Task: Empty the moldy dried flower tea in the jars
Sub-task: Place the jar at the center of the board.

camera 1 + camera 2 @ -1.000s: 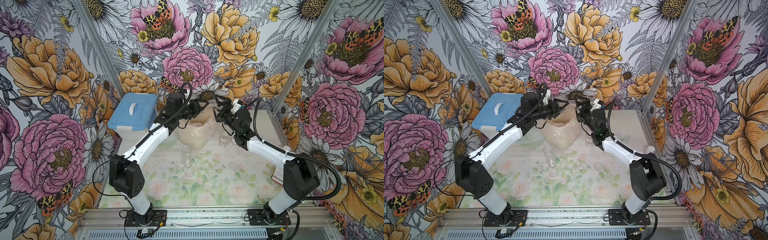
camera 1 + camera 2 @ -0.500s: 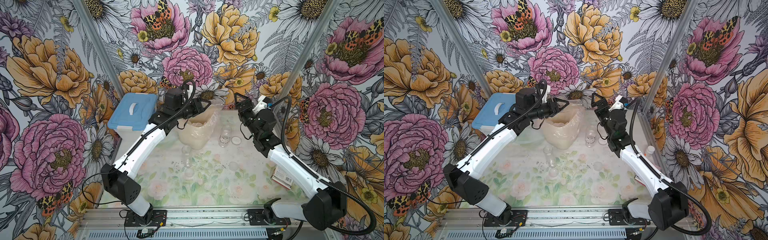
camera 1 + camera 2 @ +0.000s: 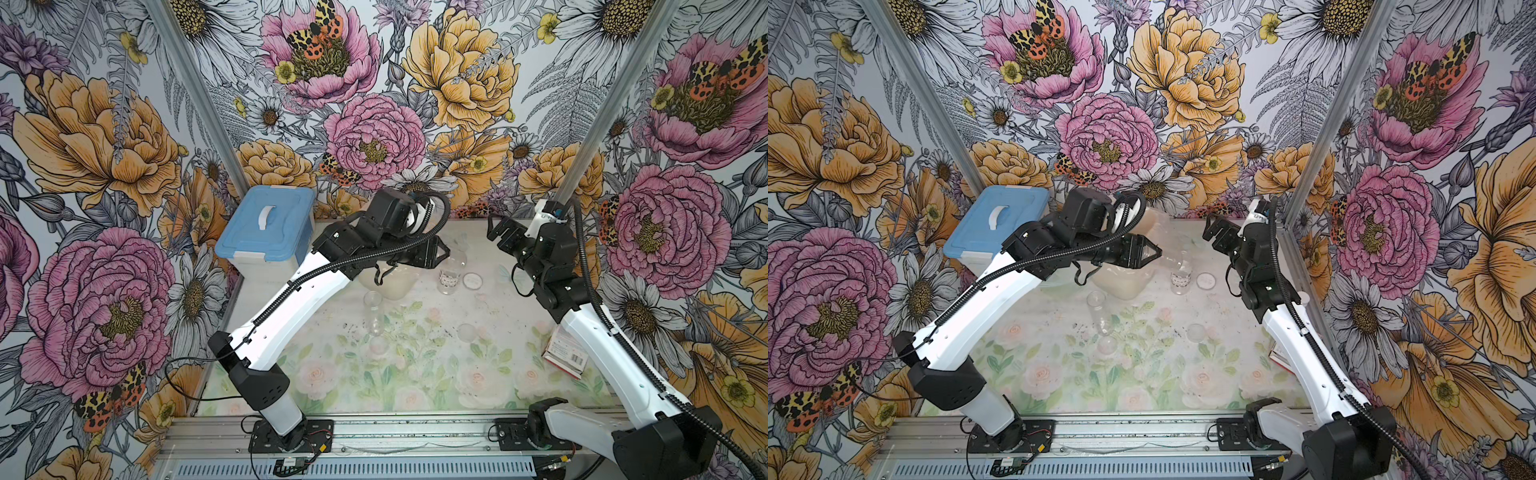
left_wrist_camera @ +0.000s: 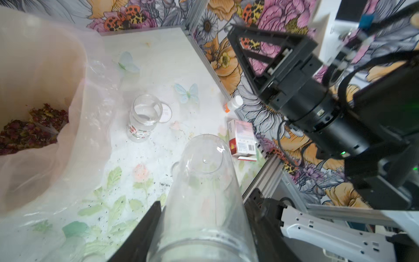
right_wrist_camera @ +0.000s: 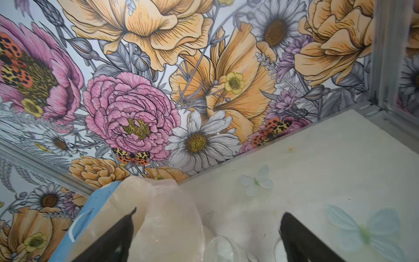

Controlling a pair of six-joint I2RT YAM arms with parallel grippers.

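Observation:
My left gripper (image 4: pixel 203 204) is shut on an empty clear jar (image 4: pixel 204 172), held tilted over the table beside the bag-lined cream bin (image 4: pixel 40 90). In both top views this gripper (image 3: pixel 440 253) (image 3: pixel 1148 253) hangs at the bin's right side. Reddish-brown dried flower tea (image 4: pixel 27 131) lies inside the bag. A labelled jar (image 3: pixel 449 280) (image 4: pixel 142 120) stands open and empty, its lid (image 3: pixel 472 281) beside it. Another clear jar (image 3: pixel 373 311) stands open nearer the front. My right gripper (image 3: pixel 498 230) (image 5: pixel 207 238) is open and holds nothing, raised near the back right corner.
A blue-lidded box (image 3: pixel 266 224) stands at the back left. A red-and-white carton (image 3: pixel 565 353) lies by the right edge, partly under my right arm. A small white-capped bottle (image 4: pixel 233 104) lies against the right wall. Two loose lids (image 3: pixel 467 332) (image 3: pixel 378 345) and dark specks lie mid-table.
My right arm has pulled back from the bin to the right, gripper still open. My left gripper has shifted right and slightly higher with the jar.

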